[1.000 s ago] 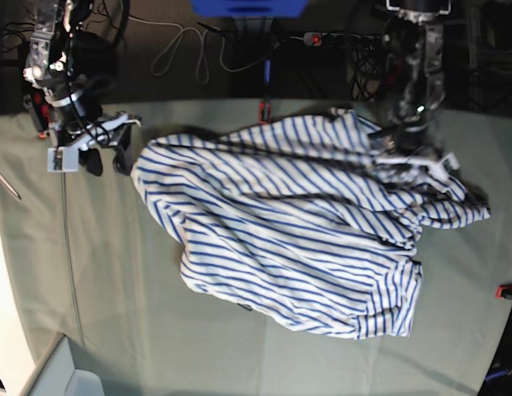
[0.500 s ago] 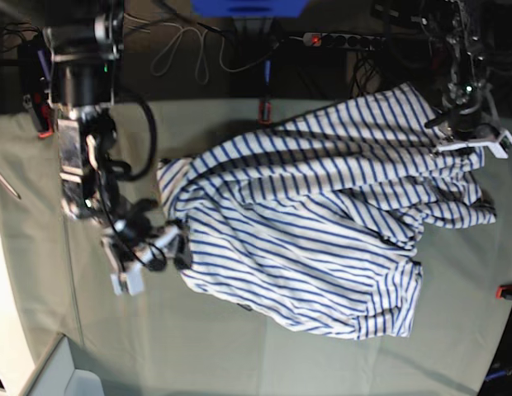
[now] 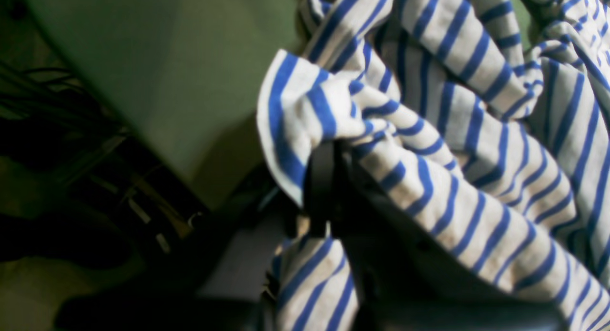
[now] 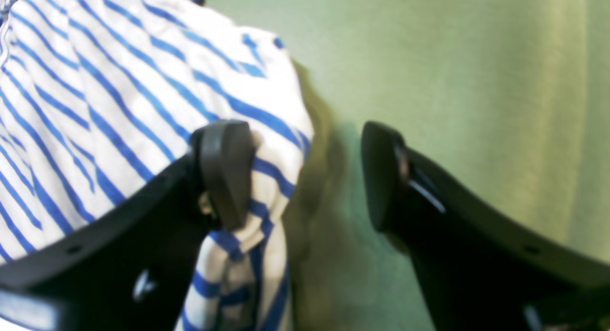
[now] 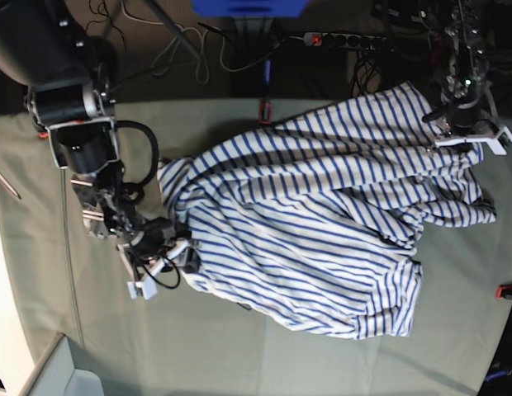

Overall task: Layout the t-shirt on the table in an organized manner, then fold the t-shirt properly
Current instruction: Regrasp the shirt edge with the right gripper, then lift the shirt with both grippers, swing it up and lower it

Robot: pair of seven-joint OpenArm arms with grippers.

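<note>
The t-shirt is showing white with thin blue stripes; the counter is looking pale grey-green; the right tool is appearing black.

A robotics lab: a wide table draped in pale grey-green cloth, loose black and white cables and a power strip behind its far edge.

The t-shirt, white with thin blue stripes, lies rumpled across the counter. One corner is lifted near the far edge. The counter is pale grey-green cloth.
</note>
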